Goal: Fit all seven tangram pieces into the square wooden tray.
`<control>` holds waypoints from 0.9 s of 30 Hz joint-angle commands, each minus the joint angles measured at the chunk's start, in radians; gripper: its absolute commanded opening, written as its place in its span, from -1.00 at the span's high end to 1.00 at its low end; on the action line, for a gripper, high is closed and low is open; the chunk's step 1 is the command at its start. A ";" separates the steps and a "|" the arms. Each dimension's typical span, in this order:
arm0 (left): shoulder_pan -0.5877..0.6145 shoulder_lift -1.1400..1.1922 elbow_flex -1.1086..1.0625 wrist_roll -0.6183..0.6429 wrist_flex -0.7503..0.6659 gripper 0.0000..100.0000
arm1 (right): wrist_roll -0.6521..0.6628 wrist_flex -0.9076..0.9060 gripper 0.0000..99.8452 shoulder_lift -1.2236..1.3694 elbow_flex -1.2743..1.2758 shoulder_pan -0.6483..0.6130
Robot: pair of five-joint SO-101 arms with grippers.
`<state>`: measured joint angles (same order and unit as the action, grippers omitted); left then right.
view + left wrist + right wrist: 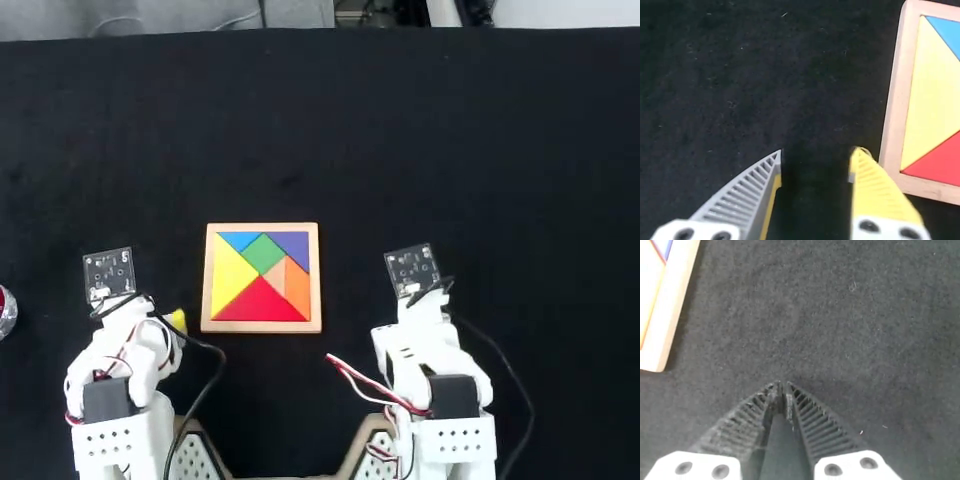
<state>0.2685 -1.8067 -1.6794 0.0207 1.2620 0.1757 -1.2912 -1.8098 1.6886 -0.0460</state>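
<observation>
Filling the square wooden tray, coloured tangram pieces sit near the middle of the black table.
Left end effector gapes empty beside the tray; right end effector closed, empty.

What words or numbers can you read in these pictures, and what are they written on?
No words, numbers or signs can be read here.
The left arm's dark board: pale specks, too small to read.
The right arm's dark board: the same, too small to read.
The wooden tray and the tangram pieces: plain colours, no print.
</observation>
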 commanded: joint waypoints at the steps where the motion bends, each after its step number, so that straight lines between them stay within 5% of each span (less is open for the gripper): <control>1: -0.001 0.002 -0.021 0.008 0.005 0.97 | 0.011 -0.009 0.98 -0.076 -0.004 -0.006; 4: 0.001 0.002 -0.021 0.008 0.005 0.81 | 0.011 -0.009 0.98 -0.076 -0.004 -0.006; 9: -0.010 0.002 -0.021 0.008 0.005 0.84 | 0.011 -0.009 0.98 -0.076 -0.004 -0.006; 18: -0.404 0.002 -0.021 0.014 0.005 0.83 | 0.011 -0.009 0.98 -0.076 -0.004 -0.005; 27: -0.427 0.002 -0.021 0.015 0.000 0.83 | 0.011 -0.009 0.98 -0.076 -0.004 -0.005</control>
<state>-0.1458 -1.8067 -1.6794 0.0284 1.2620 0.1757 -1.2912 -1.8098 1.6886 -0.0460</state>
